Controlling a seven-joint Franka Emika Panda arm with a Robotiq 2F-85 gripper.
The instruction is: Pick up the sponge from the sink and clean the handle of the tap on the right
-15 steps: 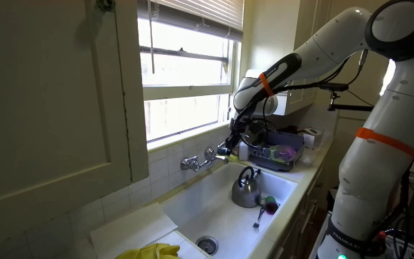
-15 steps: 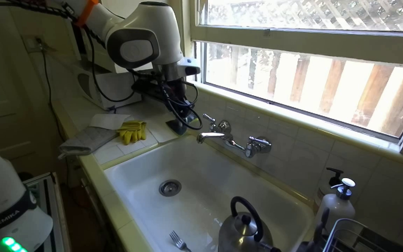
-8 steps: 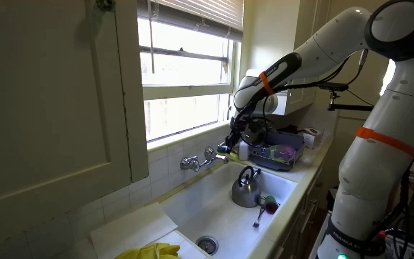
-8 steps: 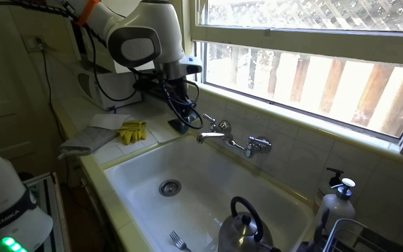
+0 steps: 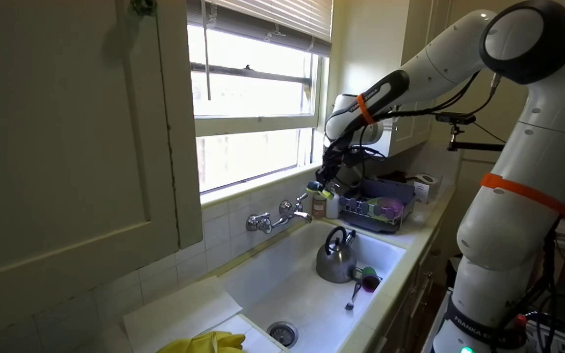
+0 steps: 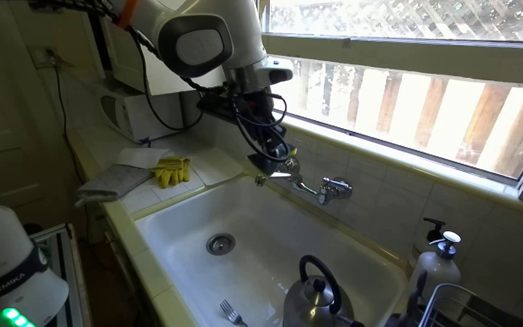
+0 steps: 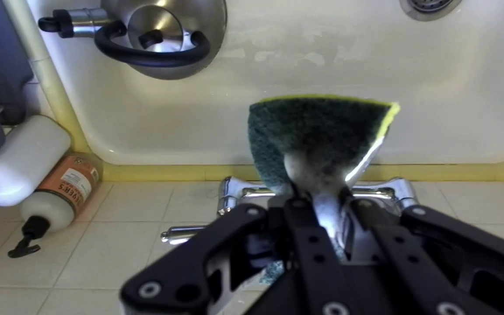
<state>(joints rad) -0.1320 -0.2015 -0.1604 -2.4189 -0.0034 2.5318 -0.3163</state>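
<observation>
My gripper is shut on a sponge, dark green with a thin yellow side, which is bent in the jaws. The sponge also shows in both exterior views. The gripper holds it above the chrome wall tap. A tap handle ends just beside the sponge in an exterior view; I cannot tell whether they touch. The other handle is farther from it. In the wrist view, fingers hide the tap's middle, while a handle sticks out at left.
The sink holds a steel kettle, a fork and a cup. Soap bottles and a dish rack stand at one end. Yellow gloves lie on the opposite counter, with the window sill behind the tap.
My gripper has lifted with the sponge and moved from beyond the tap to over it, now covering a handle in an exterior view. The soap bottle behind it has come into sight.
</observation>
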